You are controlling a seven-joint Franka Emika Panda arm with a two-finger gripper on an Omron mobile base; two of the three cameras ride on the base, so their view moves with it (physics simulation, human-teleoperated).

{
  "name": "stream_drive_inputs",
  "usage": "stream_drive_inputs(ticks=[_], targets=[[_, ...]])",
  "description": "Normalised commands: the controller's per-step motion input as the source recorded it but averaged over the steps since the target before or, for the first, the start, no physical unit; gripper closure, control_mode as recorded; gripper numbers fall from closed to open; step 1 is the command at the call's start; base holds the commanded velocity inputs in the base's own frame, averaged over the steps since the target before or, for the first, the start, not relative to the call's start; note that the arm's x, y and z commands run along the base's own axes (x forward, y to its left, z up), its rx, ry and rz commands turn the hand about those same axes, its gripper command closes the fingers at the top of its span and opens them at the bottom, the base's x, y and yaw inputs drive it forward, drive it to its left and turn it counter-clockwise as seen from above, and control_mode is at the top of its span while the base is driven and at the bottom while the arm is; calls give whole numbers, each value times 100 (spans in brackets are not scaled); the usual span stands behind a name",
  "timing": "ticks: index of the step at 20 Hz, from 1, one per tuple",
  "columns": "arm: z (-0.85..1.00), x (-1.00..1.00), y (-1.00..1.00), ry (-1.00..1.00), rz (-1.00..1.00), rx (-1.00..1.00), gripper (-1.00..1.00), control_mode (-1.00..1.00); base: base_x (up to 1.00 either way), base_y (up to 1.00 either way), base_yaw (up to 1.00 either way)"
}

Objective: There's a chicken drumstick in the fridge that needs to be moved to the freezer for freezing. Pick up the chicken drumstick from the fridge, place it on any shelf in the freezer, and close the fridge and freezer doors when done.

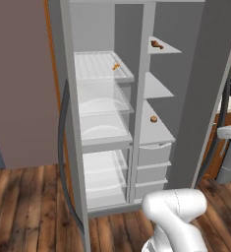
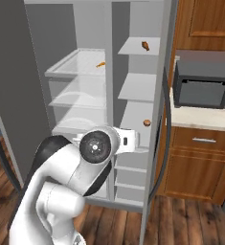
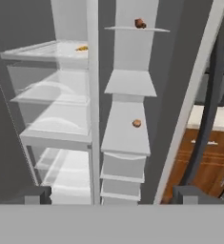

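The chicken drumstick (image 3: 139,23) lies on the top shelf (image 3: 137,29) of the right-hand compartment, well above and ahead of the gripper (image 3: 111,194). The arm folds low in front of the open cabinet, hand aimed forward, empty fingers (image 3: 36,194) spread wide. A small round brown item (image 3: 137,123) sits on a lower shelf.

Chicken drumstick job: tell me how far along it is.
Done: both doors stand open. In hand: nothing, the gripper is open and empty, short of the shelves. Left: grasp the chicken drumstick on the right compartment's top shelf, move it, shut both doors.
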Motion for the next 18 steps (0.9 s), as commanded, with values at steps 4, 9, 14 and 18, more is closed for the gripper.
stream_drive_inputs(ticks=[4, 9, 14, 18], targets=[[-12, 0, -97, -8, -4, 0, -100, -100, 0, 0, 0], [-13, 0, -96, -9, -3, 0, -100, -100, 0, 0, 0], [-7, 0, -90, -11, 0, 3, -100, -100, 0, 0, 0], [-12, 22, -54, -10, 0, 2, -100, -100, 0, 0, 0]])
